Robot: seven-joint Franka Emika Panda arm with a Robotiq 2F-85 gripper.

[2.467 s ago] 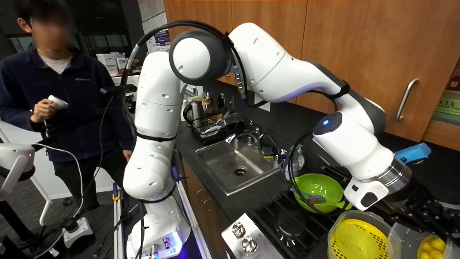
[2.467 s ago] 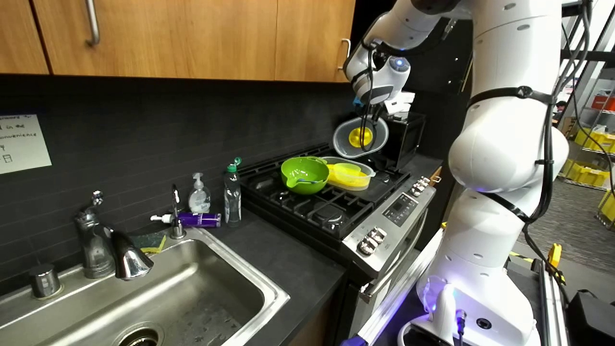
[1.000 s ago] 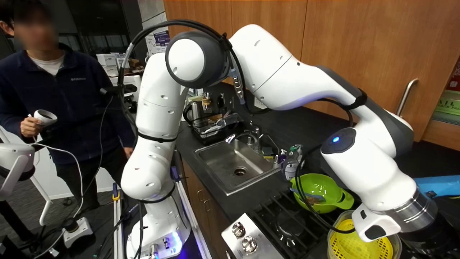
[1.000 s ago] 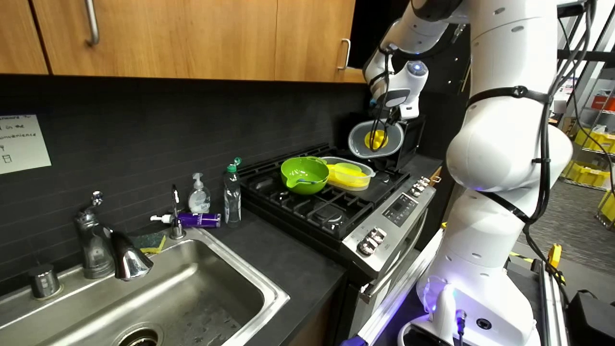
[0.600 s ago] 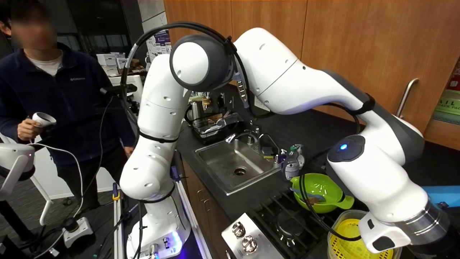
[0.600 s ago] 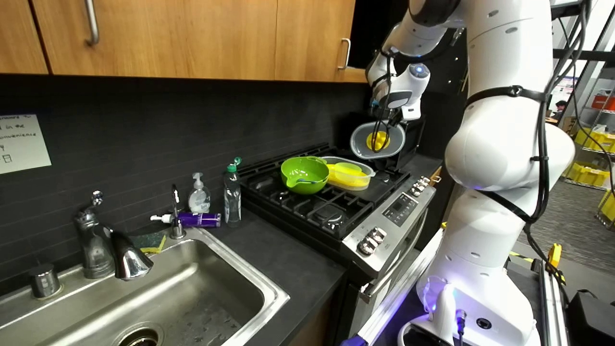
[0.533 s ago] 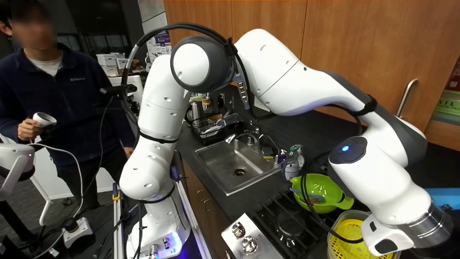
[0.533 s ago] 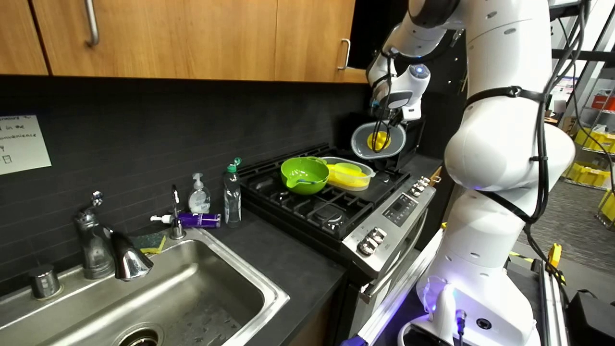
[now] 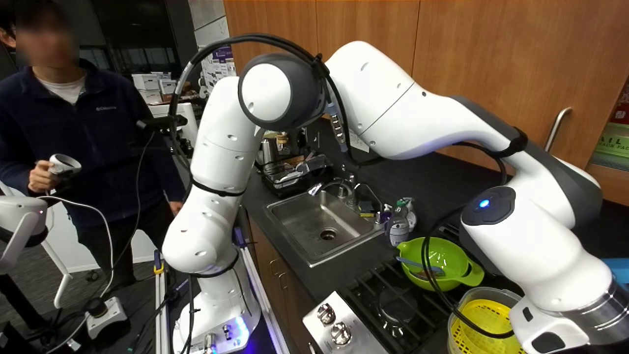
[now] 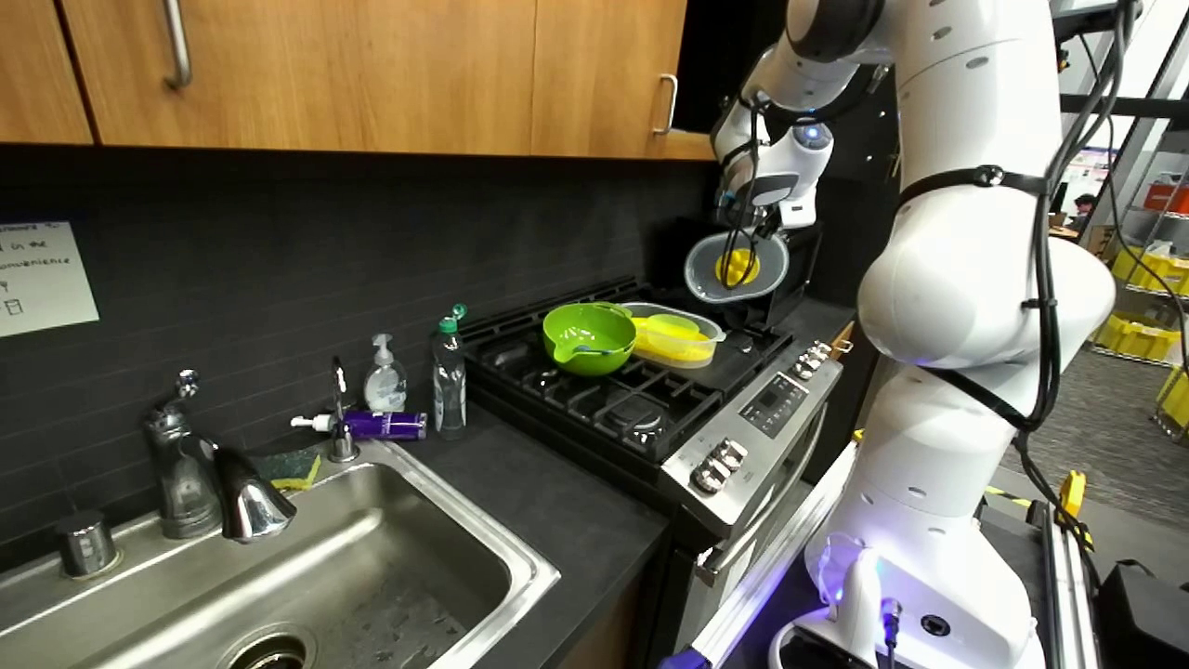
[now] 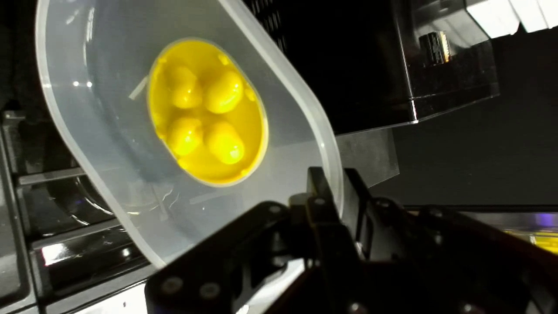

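Note:
My gripper (image 11: 333, 172) is shut on the rim of a clear oval plastic container (image 11: 301, 91), one finger inside the wall and one outside. The container holds a yellow oval insert (image 11: 205, 111) with several rounded, egg-like yellow lumps. In an exterior view the raised container (image 10: 701, 271) is tilted, its opening facing the camera, beyond the far part of the stove. The gripper and container are outside the frame where only my wrist (image 9: 555, 314) shows. A green bowl (image 10: 590, 339) with a blue utensil and another clear container (image 10: 711, 351) with a yellow perforated basket stand on the stove.
A black stove (image 10: 632, 409) with knobs lies between the sink (image 10: 520, 557) and a black boxy appliance (image 10: 803, 269) close behind the held container. Wooden cabinets (image 10: 372, 74) hang above. Bottles (image 10: 450, 381) stand by the sink. A blue object (image 9: 619, 269) lies near my wrist. A person (image 9: 93, 132) stands behind the arm.
The arm has carried the held container further along the counter, away from the sink, with only slight motion over the last half second. The gripper has left the frame in an exterior view.

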